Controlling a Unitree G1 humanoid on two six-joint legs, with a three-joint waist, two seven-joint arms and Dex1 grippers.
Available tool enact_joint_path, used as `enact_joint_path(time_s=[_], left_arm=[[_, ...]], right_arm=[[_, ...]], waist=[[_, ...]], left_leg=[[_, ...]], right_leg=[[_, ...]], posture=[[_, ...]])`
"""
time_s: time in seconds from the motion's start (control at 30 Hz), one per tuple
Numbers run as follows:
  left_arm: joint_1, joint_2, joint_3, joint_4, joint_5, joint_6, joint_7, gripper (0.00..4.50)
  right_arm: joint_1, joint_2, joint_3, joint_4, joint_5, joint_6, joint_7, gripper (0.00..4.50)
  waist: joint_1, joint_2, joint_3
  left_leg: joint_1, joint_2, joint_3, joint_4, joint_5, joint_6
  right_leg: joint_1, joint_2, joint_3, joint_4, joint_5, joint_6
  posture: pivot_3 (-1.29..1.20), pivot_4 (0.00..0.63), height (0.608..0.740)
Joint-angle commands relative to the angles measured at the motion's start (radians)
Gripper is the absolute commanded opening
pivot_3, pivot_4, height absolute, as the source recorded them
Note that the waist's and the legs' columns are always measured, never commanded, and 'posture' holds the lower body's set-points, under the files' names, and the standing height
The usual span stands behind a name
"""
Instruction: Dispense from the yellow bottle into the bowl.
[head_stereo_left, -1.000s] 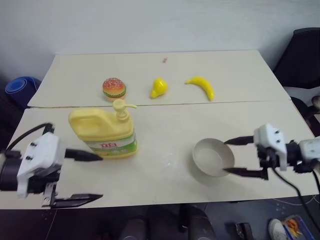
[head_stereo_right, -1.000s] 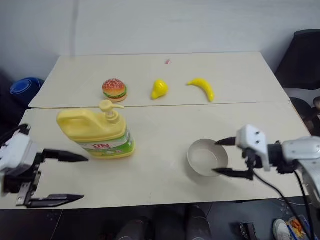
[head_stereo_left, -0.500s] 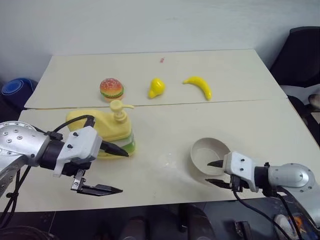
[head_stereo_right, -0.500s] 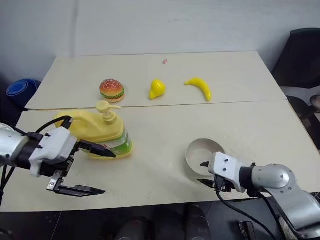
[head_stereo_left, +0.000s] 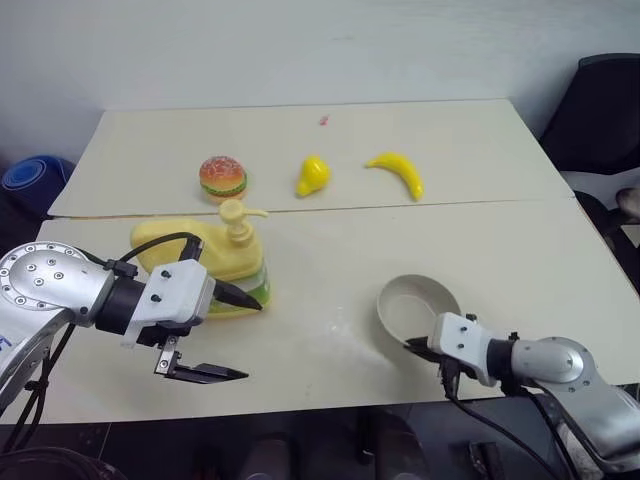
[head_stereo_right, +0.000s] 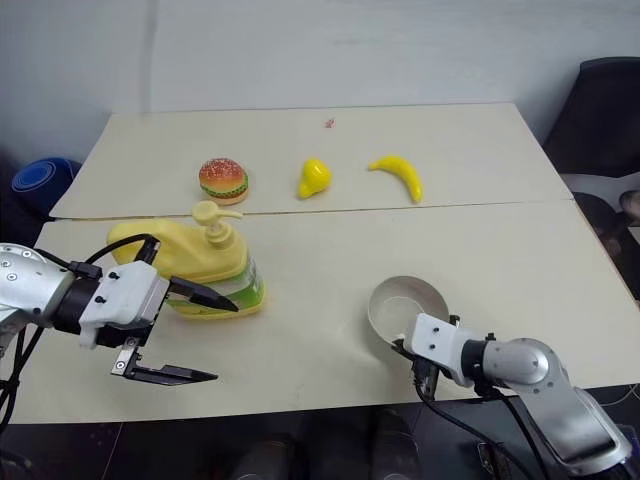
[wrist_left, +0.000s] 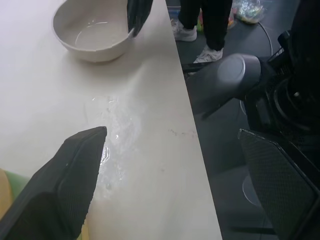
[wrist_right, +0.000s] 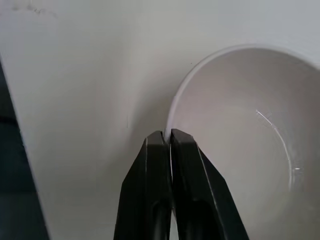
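Right gripper (wrist_right: 167, 137) clamped on bowl (head_stereo_left: 418, 305) near rim. Left gripper (head_stereo_left: 238, 335) wide open, empty, beside yellow bottle (head_stereo_left: 205, 252).

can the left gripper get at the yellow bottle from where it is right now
Probably yes. The left gripper is open right beside the yellow bottle, upper finger by its label, with nothing between them.

The left claw (head_stereo_left: 232, 334) covers the lower front of the yellow bottle (head_stereo_left: 205, 252), hiding most of its label. The bowl (wrist_right: 240, 140), pinched at its rim by the right claw (wrist_right: 167, 136), runs off the picture's edge.
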Motion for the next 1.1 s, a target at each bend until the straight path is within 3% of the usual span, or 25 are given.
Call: enact_joint_path(time_s=[0.03,0.3,0.5,0.67,0.77,0.87,1.1], left_arm=[[-0.025,-0.002,0.006,-0.003,-0.005,0.002,-0.004,4.5],[-0.044,-0.008,0.003,0.014,0.012,-0.004,0.002,4.5],[-0.054,-0.016,-0.006,0.024,0.027,-0.013,0.008,4.5],[-0.062,-0.024,-0.01,0.029,0.04,-0.016,0.006,4.5],[-0.068,-0.03,-0.011,0.031,0.046,-0.016,0.007,4.5],[-0.079,-0.035,-0.012,0.033,0.044,-0.011,0.009,4.5],[-0.134,-0.063,-0.004,0.04,0.011,0.027,0.038,4.5]], right_arm=[[0.001,0.011,0.014,0.007,-0.017,-0.018,-0.004,0.05],[-0.038,0.035,0.048,0.043,-0.049,-0.031,-0.006,0.05],[-0.074,0.036,0.063,0.051,-0.058,-0.017,0.003,1.73],[-0.082,0.05,0.064,0.065,-0.061,-0.03,-0.006,1.73],[-0.082,0.055,0.064,0.074,-0.062,-0.046,-0.008,1.14],[-0.083,0.059,0.068,0.086,-0.069,-0.069,-0.006,0.1],[-0.104,0.069,0.07,0.117,-0.091,-0.133,-0.006,0.04]], waist=[[0.0,0.0,0.0],[0.0,-0.001,0.0],[0.002,-0.001,0.0],[0.001,-0.001,0.0],[0.001,-0.001,0.0],[0.001,-0.001,-0.001],[0.0,-0.001,-0.001]], left_leg=[[0.0,0.0,0.0,0.0,0.0,0.0],[0.0,0.0,0.0,0.0,0.0,0.0],[0.0,0.0,0.0,0.0,0.0,0.0],[0.0,0.0,0.0,0.0,0.0,0.0],[0.0,0.0,0.0,0.0,0.0,0.0],[0.0,0.0,0.0,0.0,0.0,0.0],[0.0,0.0,0.0,0.001,0.0,0.0]], right_leg=[[0.0,0.0,0.0,0.0,0.0,0.0],[0.0,0.0,0.0,0.0,0.0,0.0],[0.0,0.0,0.0,0.0,0.0,0.0],[0.0,0.0,0.0,0.0,0.0,0.0],[0.0,0.0,0.0,0.0,0.0,0.0],[0.0,0.0,0.0,0.0,0.0,0.0],[0.0,0.0,0.0,0.0,0.0,0.0]], posture=[[0.0,0.15,0.74],[0.0,0.15,0.74],[0.0,0.15,0.74],[0.0,0.15,0.74],[0.0,0.15,0.74],[0.0,0.15,0.74],[0.0,0.15,0.74]])
